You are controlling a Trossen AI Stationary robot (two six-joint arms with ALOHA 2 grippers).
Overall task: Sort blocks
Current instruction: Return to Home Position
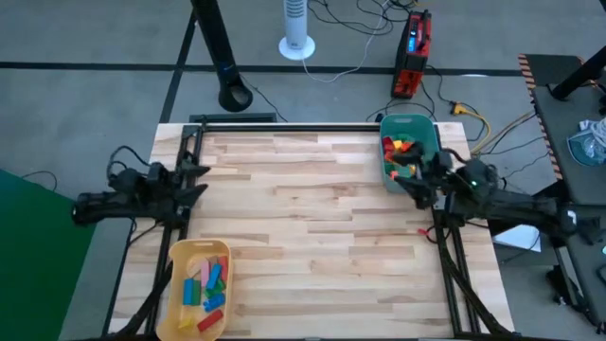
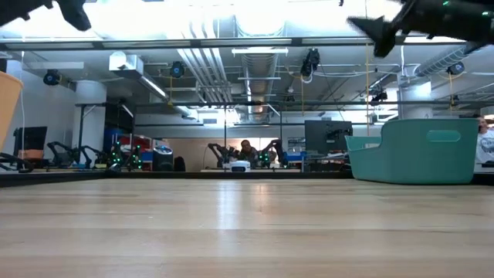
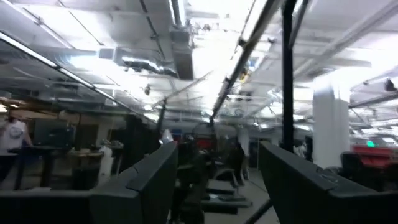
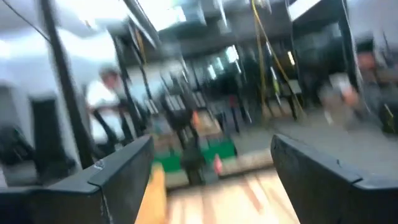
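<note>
Since its fingers stand apart with nothing between them, the right hand (image 1: pixel 414 182) hovers free above the teal bin (image 1: pixel 409 119), with the blocks (image 1: pixel 401 150) heaped inside, below it. To get home cleanly, I'd say it should draw straight back, clear of the bin's wall. The left hand (image 1: pixel 196 180), fingers likewise apart, is on the move well across the worktop (image 1: pixel 312 218).

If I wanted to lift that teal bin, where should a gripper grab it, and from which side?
On the teal bin, pinch the rim above the handle slot in the wall facing the low camera, coming straight down, one finger inside, one outside. That wall is nearly upright, the top is open, and the body looks too wide to span. The right gripper hangs nearest.
</note>
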